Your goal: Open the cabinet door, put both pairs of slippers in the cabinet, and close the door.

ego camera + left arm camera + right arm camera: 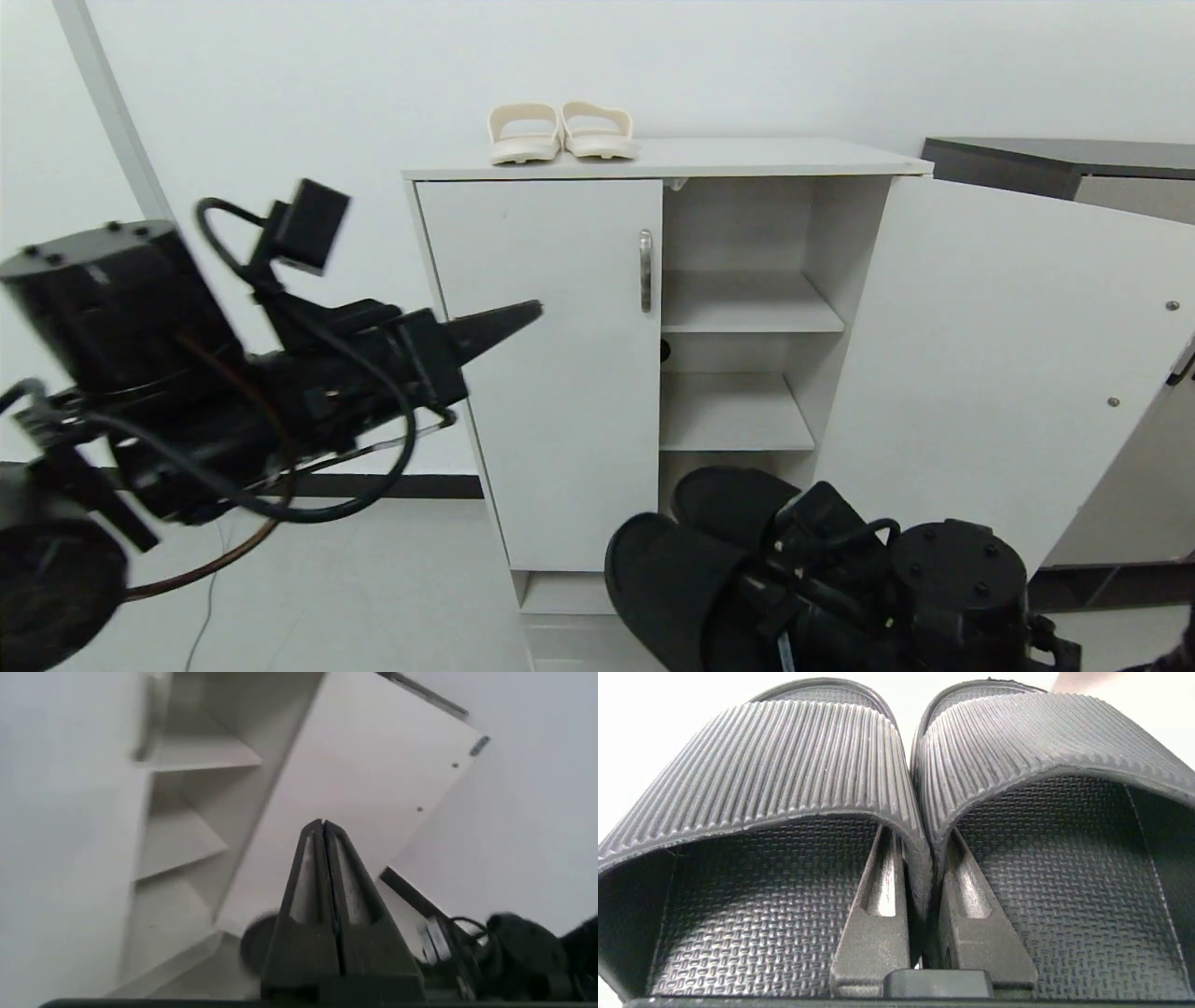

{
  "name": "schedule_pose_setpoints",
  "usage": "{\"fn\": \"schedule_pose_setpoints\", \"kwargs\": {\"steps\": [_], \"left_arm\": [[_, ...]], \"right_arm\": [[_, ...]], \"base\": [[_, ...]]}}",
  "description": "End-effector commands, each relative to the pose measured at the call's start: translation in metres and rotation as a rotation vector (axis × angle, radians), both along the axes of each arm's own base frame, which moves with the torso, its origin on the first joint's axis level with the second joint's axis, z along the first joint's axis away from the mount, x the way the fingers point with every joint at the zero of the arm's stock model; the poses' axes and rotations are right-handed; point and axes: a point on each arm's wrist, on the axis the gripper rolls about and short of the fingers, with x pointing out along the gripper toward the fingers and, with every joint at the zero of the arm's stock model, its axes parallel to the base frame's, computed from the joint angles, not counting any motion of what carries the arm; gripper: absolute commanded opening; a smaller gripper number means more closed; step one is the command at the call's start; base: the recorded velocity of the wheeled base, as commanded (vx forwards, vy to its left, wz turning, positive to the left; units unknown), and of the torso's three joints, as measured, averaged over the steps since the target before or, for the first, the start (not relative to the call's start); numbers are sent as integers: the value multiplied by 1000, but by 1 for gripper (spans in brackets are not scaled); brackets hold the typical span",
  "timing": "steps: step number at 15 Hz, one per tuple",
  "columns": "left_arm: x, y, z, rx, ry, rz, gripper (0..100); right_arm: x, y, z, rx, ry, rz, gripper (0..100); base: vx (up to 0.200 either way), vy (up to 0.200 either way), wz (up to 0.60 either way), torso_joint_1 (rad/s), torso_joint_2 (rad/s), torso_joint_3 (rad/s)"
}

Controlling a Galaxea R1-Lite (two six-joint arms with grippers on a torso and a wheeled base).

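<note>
The door-opening part looks done: the white two-door cabinet (794,154) has its right-hand door (980,373) swung wide toward three o'clock, baring two empty shelves (738,411), while the left door (551,373) is closed. Nothing is stored yet. The pair of black ribbed rubber slippers (681,560) hangs at six o'clock, just in front of the opening, with the right gripper (923,845) clamped on their two adjoining inner walls, one finger inside each shoe. The cream moulded slippers (562,133) sit side by side on the cabinet top at twelve o'clock. The left gripper (532,310), at nine o'clock, is pinched together and empty. I'd judge about a quarter done: both pairs and the door closing remain.
</note>
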Motion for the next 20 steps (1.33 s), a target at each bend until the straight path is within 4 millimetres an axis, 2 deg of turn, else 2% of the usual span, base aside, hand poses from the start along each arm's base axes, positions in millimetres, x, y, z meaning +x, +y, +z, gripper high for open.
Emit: {"fn": "schedule_pose_setpoints", "kwargs": {"steps": [1, 2, 3, 5, 7, 10, 12, 16, 17, 18, 20], "left_arm": [[-72, 65, 7, 57, -134, 207, 0], [-85, 76, 7, 85, -151, 264, 0], [-116, 93, 10, 105, -159, 377, 0], [-159, 102, 8, 124, -149, 484, 0], [-195, 104, 3, 165, -177, 645, 0], [-234, 94, -31, 272, -174, 771, 0], [-245, 91, -65, 278, -133, 758, 0], [-247, 91, -130, 310, -96, 768, 0], [-244, 93, -148, 359, -63, 837, 0], [-242, 95, -155, 392, -44, 914, 0], [-242, 102, -158, 449, 2, 1202, 0]], "right_arm": [[30, 15, -10, 22, -16, -145, 0], [37, 16, -10, 26, -27, -188, 0], [55, 18, -9, 40, -60, -289, 0], [77, 16, -8, 59, -84, -397, 0], [93, 8, -4, 49, -93, -515, 0], [101, 3, 2, 55, -100, -598, 0], [99, 2, 5, 61, -105, -600, 0], [98, 2, 7, 64, -106, -598, 0], [97, 2, 7, 64, -106, -597, 0], [97, 2, 6, 63, -105, -595, 0], [94, 4, 5, 58, -104, -593, 0]], "base": [[0, 0, 0, 0, 0, 0], [0, 0, 0, 0, 0, 0], [0, 0, 0, 0, 0, 0], [0, 0, 0, 0, 0, 0], [0, 0, 0, 0, 0, 0], [0, 0, 0, 0, 0, 0], [0, 0, 0, 0, 0, 0], [0, 0, 0, 0, 0, 0], [0, 0, 0, 0, 0, 0], [0, 0, 0, 0, 0, 0], [0, 0, 0, 0, 0, 0]]}}
